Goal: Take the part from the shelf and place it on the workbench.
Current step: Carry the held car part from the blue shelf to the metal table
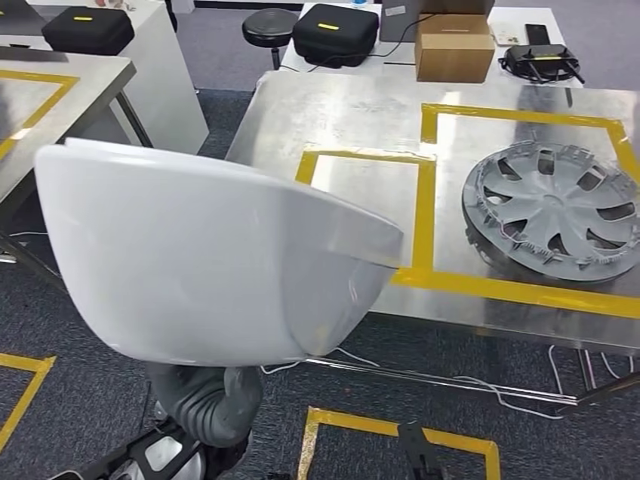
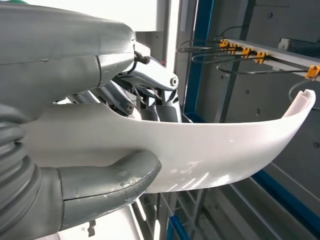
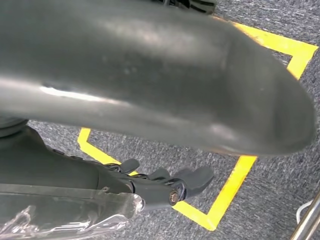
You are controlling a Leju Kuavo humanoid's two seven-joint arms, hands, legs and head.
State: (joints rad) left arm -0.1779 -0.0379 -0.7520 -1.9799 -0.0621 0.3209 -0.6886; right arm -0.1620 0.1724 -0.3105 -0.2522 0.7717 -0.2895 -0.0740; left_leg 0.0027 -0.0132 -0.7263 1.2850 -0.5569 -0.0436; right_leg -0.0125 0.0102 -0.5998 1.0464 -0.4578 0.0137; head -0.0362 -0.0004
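The part [image 1: 196, 250] is a large white curved shell, held up in front of me and left of the workbench's near corner. My left hand [image 2: 75, 60] grips it from below: the thumb [image 2: 113, 182] lies on one side, the fingers [image 2: 151, 85] on the other, and the part [image 2: 211, 145] curves away past them. In the head view just the ribbed wrist [image 1: 205, 402] shows under the shell. The metal workbench [image 1: 362, 120] carries yellow taped squares. My right hand [image 3: 162, 185] hangs over the carpet, its fingers straight, holding nothing.
A grey wheel cover [image 1: 555, 208] lies in the right taped square on the workbench. Behind it stand a cardboard box [image 1: 453, 47], a black case [image 1: 335, 32] and a stool [image 1: 269, 25]. Another metal table [image 1: 53, 90] is at the left. Yellow tape [image 1: 377, 428] marks the floor.
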